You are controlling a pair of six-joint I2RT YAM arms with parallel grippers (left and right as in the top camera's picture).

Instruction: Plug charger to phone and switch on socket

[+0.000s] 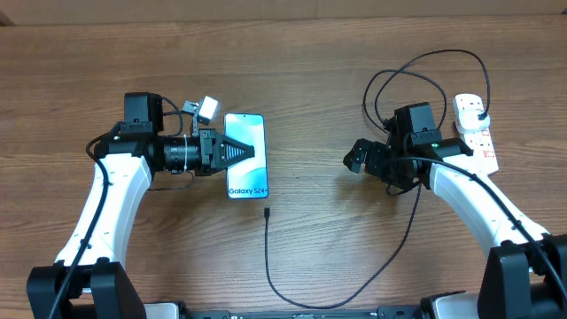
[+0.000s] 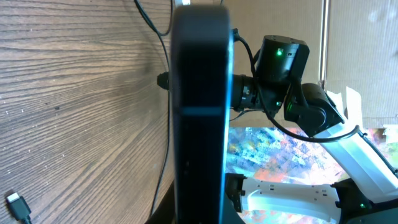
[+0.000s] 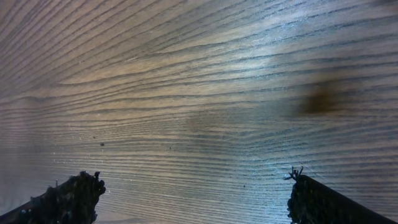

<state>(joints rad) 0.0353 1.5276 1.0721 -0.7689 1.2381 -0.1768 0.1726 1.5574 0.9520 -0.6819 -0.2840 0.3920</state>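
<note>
Above the brown wood-grain counter, the slim blue-screened smartphone is held in the left claw, screen up, left of centre. Left claw pinched together, tip over the phone's left half; gripping it. Left wrist view: dark vertical slab blocks mid-frame, the held phone. Thin black charger cable: connector tip loose just below the phone, apart from it; also seen bottom-left in left wrist view. Cable passes behind the right arm and loops to the white oblong power strip, partly covered, switches unreadable. Right claw spread wide, empty; only its wrist view shows bare wood between the fingertips.
</note>
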